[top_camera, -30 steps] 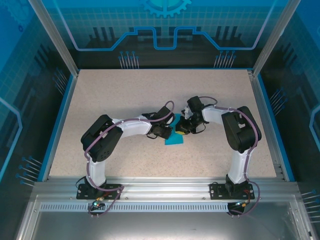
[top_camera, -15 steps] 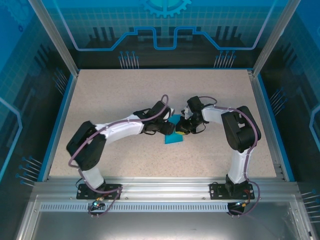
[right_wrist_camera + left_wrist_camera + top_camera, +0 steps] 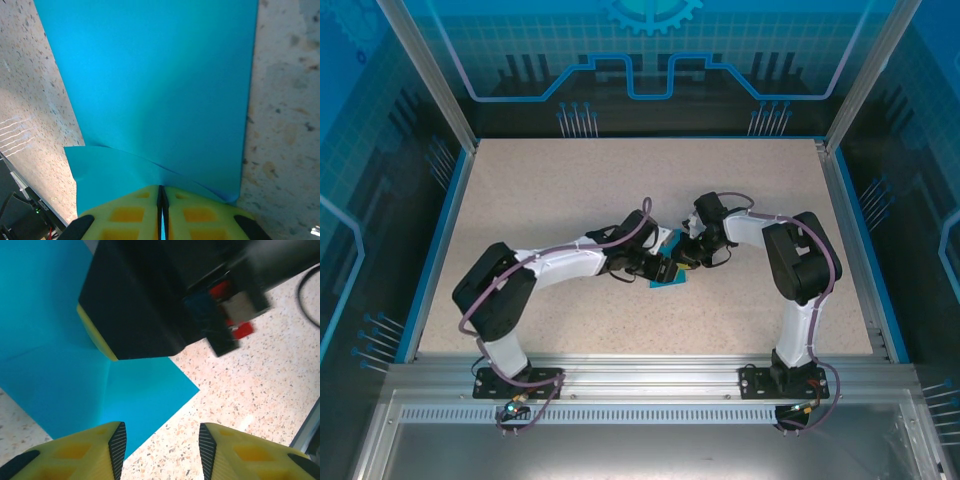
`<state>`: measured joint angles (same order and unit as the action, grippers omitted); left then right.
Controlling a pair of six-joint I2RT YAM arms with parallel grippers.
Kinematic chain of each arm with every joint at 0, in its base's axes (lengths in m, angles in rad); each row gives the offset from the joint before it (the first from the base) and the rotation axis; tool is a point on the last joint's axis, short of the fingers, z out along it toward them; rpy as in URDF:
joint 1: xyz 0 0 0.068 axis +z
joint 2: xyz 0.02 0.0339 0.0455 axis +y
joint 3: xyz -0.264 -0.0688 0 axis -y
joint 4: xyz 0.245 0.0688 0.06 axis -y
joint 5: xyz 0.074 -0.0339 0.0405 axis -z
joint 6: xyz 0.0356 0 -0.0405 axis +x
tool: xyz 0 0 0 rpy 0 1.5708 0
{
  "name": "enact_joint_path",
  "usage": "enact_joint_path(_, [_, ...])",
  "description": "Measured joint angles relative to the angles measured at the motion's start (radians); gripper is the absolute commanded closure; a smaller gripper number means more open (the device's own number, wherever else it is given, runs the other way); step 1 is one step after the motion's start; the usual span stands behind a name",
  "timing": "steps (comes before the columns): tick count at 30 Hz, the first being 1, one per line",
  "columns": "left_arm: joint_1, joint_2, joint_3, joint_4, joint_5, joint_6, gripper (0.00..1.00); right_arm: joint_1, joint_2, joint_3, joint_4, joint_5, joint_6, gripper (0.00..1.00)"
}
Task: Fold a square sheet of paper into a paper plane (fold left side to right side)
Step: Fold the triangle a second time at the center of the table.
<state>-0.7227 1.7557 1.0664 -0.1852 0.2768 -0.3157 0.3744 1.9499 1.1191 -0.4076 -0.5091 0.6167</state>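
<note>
"Change on the left arm (image 3: 560,262), as I read it: a second ago it reached down low and its claw was closed. Now the arm is stretched out higher, and the left claw (image 3: 161,440) stands partly open with nothing between its fingers."

"Where has it ended up?"

"Just left of the right claw (image 3: 161,192), nearly against it, and closer than half a second ago. Through its gap I see bare worktop (image 3: 260,390). One finger hangs over the edge of the square sheet of paper (image 3: 60,365); I cannot tell whether it touches."

"And the sheet itself?"

"It spreads out from the right claw's tips across the worktop, with a crease through it and one flap lifting slightly beside those tips. More of it is covered from above than before."

"The right claw?"

"Closed tight on the sheet's edge, with only a sliver of teal between its fingers. It has not moved."

"So what does that mean for the fold?"

"My guess is that the left claw has opened to take a fresh hold, or to press, while the right one pins the sheet. The paper is creased but far from a dart, so the fold is partway at best. With the claws this close, a knock is the risk."
</note>
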Motion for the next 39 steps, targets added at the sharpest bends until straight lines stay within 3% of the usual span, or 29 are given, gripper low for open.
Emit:
enact_joint_path(22, [0.0, 0.06, -0.095, 0.061, 0.062, -0.039, 0.56, 0.0, 0.008, 0.016, -0.023, 0.0, -0.016, 0.88])
enact_joint_path(39, [0.0, -0.003, -0.272, 0.305, 0.072, -0.132, 0.57, 0.0, 0.016, 0.022, -0.032, -0.011, -0.025, 0.88])
